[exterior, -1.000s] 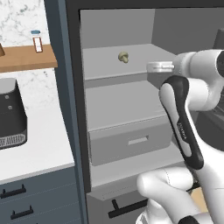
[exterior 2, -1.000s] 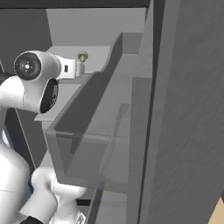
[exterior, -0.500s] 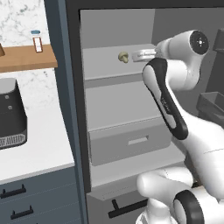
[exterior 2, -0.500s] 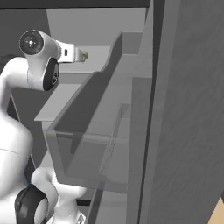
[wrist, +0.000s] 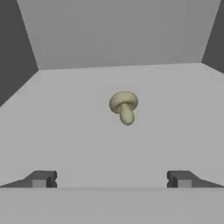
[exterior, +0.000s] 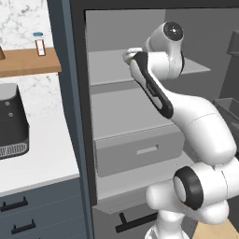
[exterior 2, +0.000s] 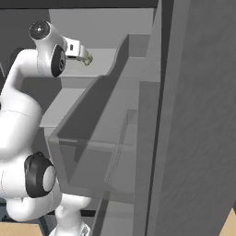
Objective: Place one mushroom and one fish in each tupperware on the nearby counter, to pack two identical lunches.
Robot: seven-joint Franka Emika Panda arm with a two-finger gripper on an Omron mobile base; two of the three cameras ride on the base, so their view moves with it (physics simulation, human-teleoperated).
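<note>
A small tan mushroom [wrist: 124,106] with a rounded cap and short stem lies on a grey shelf [wrist: 65,127]. It sits ahead of the tool [wrist: 111,179], centred between the tips, untouched. The tool's jaws stand wide apart, holding nothing.

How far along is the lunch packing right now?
Nothing looks packed yet. The tool is open and empty, lined up on a mushroom lying on the fridge shelf. Left: grasp it, carry it to a tupperware, then the rest of the items. No fish or tupperware is in sight.

Pale tan mushroom [wrist: 124,106] on its side (stem toward camera) on grey fridge shelf [wrist: 78,131].
</note>
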